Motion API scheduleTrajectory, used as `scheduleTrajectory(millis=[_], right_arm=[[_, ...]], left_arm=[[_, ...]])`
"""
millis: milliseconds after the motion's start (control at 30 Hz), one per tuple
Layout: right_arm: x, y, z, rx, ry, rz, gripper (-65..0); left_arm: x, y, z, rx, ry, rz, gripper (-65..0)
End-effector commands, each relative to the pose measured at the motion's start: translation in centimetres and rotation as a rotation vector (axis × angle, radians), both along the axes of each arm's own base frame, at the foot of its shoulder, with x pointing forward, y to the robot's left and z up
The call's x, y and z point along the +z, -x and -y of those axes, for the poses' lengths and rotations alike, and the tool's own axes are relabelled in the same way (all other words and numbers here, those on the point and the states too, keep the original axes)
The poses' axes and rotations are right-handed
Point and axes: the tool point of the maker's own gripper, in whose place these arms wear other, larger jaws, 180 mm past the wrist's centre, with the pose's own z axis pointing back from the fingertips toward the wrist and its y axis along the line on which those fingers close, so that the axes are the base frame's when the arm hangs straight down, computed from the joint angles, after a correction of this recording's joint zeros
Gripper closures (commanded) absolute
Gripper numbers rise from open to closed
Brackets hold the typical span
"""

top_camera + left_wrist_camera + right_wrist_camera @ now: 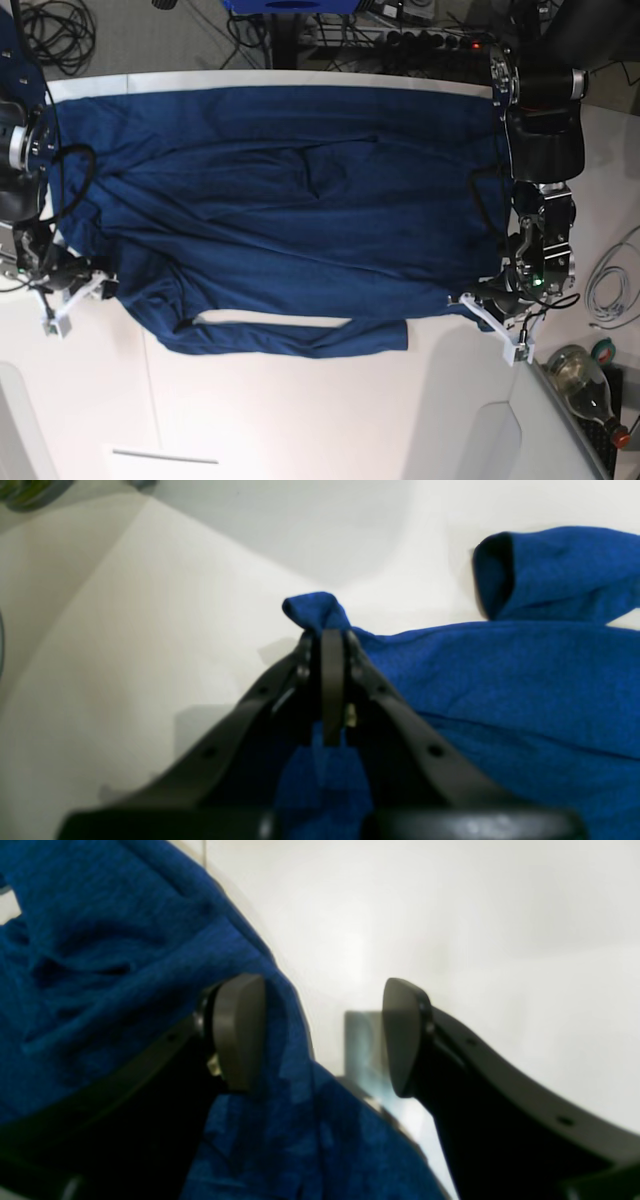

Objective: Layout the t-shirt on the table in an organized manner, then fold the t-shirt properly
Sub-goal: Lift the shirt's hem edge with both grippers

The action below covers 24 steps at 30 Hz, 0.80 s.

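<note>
The dark blue t-shirt [300, 200] lies spread wide across the white table [300, 420], with one sleeve folded along its near edge. My left gripper [482, 300] stands at the shirt's right near corner. In the left wrist view the left gripper [327, 635] is shut on a small tuft of the t-shirt [500, 690]. My right gripper [85, 290] is at the shirt's left near corner. The right wrist view shows the right gripper [322, 1035] open, the t-shirt [100, 940] draped loosely against one of its fingers [240, 1030] and bare table [475, 915] beyond.
A glass bottle [585, 375] and a coiled white cable [612, 285] lie off the table's right side. Black cables [55, 30] and a power strip [400, 40] sit behind the far edge. A tube-like sleeve end [550, 575] rises beyond my left gripper.
</note>
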Motion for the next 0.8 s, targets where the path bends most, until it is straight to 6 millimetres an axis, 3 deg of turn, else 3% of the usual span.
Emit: scheduleTrajectory(millis=[0,167,467,533,667,767], right_arm=[[1.8,-1.8,0.8,-0.012,0.002,0.062,-34.8],[1.6,-1.5,0.7,-0.011,0.001,0.056,-34.8],[0.6,-0.6,-1.8,0.05,-0.053,0.041,-34.5],[0.6,-0.6,-1.8,0.05,-0.053,0.041,-28.1],[0.8,-0.8,-1.8,0.051,-0.05,0.047,-0.2],[1.3,-1.2,-1.5,0.053,-0.042,0.062,-1.1]], left_arm=[[2.1,-1.6,-0.6,0.006,-0.011,0.065,0.0],[2.1,-1.6,-0.6,0.006,-0.011,0.065,0.0],[2.1,-1.6,-0.6,0.006,-0.011,0.065,0.0],[2.1,-1.6,-0.6,0.006,-0.011,0.065,0.0],[2.1,-1.6,-0.6,0.006,-0.011,0.065,0.0],[2.1,-1.6,-0.6,0.006,-0.011,0.065,0.0]])
